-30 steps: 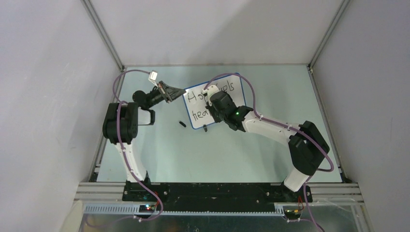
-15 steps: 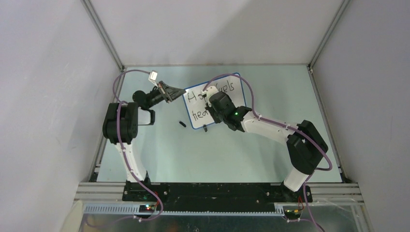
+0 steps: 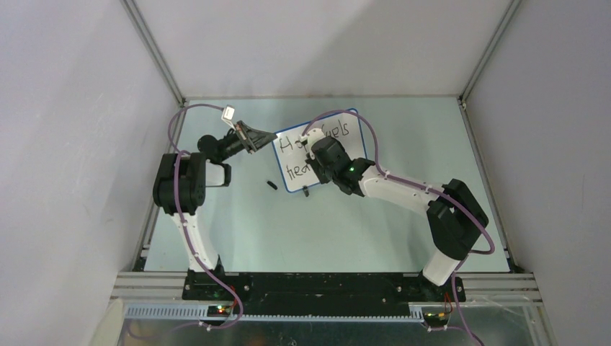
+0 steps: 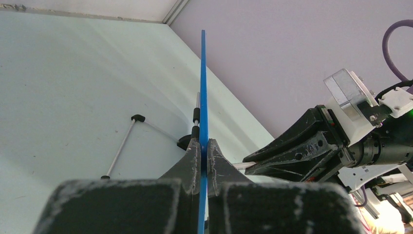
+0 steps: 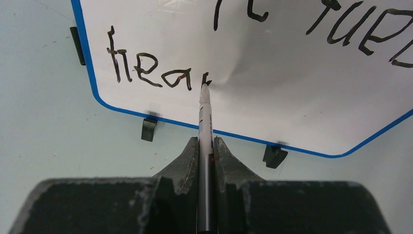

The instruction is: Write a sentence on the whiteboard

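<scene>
Right wrist view. The right gripper (image 5: 206, 141) was clamped on the marker pen (image 5: 205, 114), one jaw pressed to each side of the barrel. The pen's long axis ran straight up the frame, from between the fingers to its tip. The tip touched the whiteboard (image 5: 292, 92) just right of the "a" in the lower line.

The sentence (image 5: 151, 68) read "hea" there, plus the first mark of a next letter at the tip. The upper line was cut by the top edge of the frame, with "fuel" legible at upper right.

Bare white surface lay right of the tip. I judged that the remaining letters had to run that way, roughly along the blue lower edge, which slanted down toward the right of the frame. Two black clip feet (image 5: 149, 129) sat just below that edge.

Left wrist view. The left gripper (image 4: 203, 146) was shut on the board's blue frame, which showed edge-on as a vertical line up the centre. I judged it was bracing the board while the right arm wrote.

Top view. The board lay at upper centre of the table, with the right wrist over its middle. A small black object (image 3: 271, 185) lay just off its lower-left corner, apart from it.
</scene>
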{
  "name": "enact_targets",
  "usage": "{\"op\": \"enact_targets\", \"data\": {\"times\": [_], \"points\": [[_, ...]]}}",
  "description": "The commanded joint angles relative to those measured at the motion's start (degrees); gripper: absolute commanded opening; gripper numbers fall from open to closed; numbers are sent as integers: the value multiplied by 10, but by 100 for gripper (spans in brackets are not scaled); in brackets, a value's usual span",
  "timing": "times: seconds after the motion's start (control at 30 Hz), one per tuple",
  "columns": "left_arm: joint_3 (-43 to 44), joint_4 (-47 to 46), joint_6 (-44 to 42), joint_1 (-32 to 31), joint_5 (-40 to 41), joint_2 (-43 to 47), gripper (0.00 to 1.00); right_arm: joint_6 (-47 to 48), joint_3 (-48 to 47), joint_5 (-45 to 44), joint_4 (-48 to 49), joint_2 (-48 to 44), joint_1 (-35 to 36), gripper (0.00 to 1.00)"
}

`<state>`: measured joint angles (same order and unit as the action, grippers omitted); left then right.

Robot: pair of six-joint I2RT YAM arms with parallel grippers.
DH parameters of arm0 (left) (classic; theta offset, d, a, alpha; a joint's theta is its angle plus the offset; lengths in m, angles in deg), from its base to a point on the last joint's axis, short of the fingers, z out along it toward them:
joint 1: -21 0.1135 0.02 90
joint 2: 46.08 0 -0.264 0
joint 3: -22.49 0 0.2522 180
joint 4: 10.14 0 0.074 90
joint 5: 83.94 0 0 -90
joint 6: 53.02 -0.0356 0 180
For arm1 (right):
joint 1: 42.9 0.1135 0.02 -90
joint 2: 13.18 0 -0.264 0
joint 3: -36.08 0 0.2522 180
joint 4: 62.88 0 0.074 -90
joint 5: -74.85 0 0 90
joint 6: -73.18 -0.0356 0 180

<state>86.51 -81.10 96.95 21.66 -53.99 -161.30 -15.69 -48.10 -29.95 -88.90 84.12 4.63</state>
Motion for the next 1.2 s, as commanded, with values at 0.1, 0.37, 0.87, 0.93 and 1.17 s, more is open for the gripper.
{"op": "enact_targets", "data": {"times": [0.1, 0.37, 0.87, 0.93, 1.17], "points": [[9, -28, -1, -8, -18, 1, 0, 5, -25, -19, 14, 8, -11, 0], [8, -28, -1, -8, -18, 1, 0, 5, -29, -22, 13, 5, -15, 0], [8, -28, -2, -8, -18, 1, 0, 3, -29, -25, 10, -2, -22, 0], [7, -28, -2, -8, -18, 2, 0, 3, -29, -26, 10, -3, -23, 0], [7, -28, -2, -8, -18, 2, 0, 3, -29, -26, 9, -8, -24, 0]]}}
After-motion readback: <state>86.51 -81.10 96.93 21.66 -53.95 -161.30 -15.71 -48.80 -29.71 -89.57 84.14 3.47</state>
